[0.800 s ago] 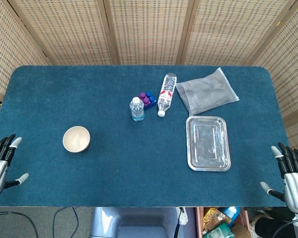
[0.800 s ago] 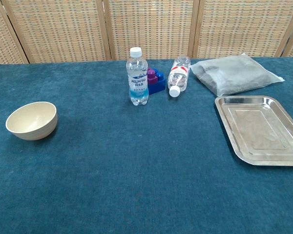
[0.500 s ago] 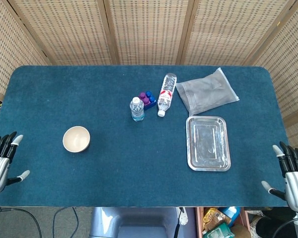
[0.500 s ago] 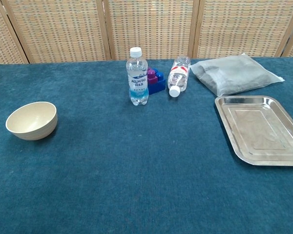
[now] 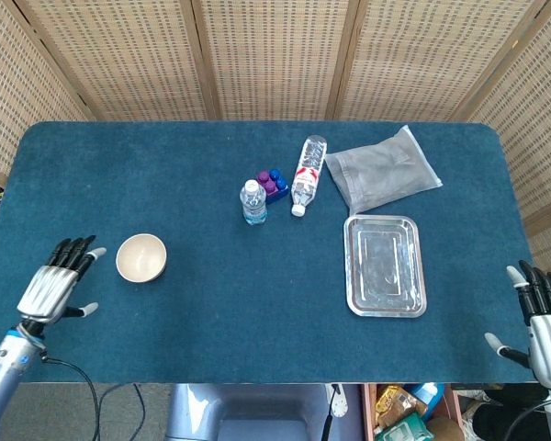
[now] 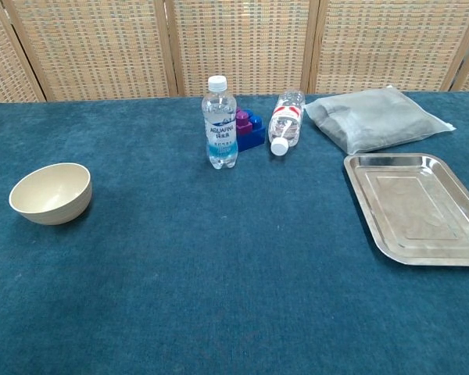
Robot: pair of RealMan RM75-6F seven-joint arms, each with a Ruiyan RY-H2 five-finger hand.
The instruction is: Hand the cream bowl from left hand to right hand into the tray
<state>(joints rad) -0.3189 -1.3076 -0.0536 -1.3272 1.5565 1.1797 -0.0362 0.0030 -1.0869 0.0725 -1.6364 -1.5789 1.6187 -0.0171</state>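
Observation:
The cream bowl (image 5: 141, 257) (image 6: 51, 193) stands upright and empty on the blue table, left of centre. My left hand (image 5: 57, 282) hovers just left of the bowl, fingers spread and holding nothing, a small gap away from its rim. The metal tray (image 5: 385, 265) (image 6: 418, 206) lies empty on the right side of the table. My right hand (image 5: 543, 322) is at the table's front right corner, fingers apart, holding nothing. In the chest view only a sliver of the left hand shows at the left edge.
An upright water bottle (image 5: 253, 202) (image 6: 220, 123), blue and purple blocks (image 5: 273, 185) and a lying bottle (image 5: 306, 174) sit at the middle back. A grey bag (image 5: 382, 178) (image 6: 377, 117) lies behind the tray. Woven screens stand behind the table.
My left hand has moved in from the table's left edge to a spot just beside the bowl. The right hand has stayed almost still. The bowl and tray have not moved.

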